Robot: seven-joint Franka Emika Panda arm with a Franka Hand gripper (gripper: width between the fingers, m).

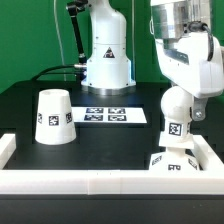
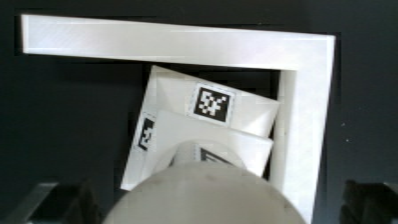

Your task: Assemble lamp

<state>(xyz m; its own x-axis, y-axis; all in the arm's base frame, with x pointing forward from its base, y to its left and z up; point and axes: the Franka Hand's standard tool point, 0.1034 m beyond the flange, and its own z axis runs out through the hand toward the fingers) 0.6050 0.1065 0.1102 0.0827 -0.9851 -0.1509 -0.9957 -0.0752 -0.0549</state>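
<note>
The white bulb (image 1: pixel 176 108) is upright at the exterior view's right, its tagged neck reaching down to the top of the blocky white base (image 1: pixel 172 160). I cannot tell whether the neck is seated in the base. My gripper (image 1: pixel 182 98) is open above the bulb's ball. In the wrist view the ball (image 2: pixel 205 185) fills the middle between my gripper's (image 2: pixel 205 208) dark fingers (image 2: pixel 43 202). The tagged base (image 2: pixel 210 115) lies below it, in the corner of the rails. The cone shade (image 1: pixel 52 116) stands alone, wide end down, at the exterior view's left.
White border rails (image 1: pixel 100 182) run along the front and both sides; their corner (image 2: pixel 302 60) wraps the base. The marker board (image 1: pixel 106 115) lies mid-table. The arm's white pedestal (image 1: pixel 105 60) stands at the back.
</note>
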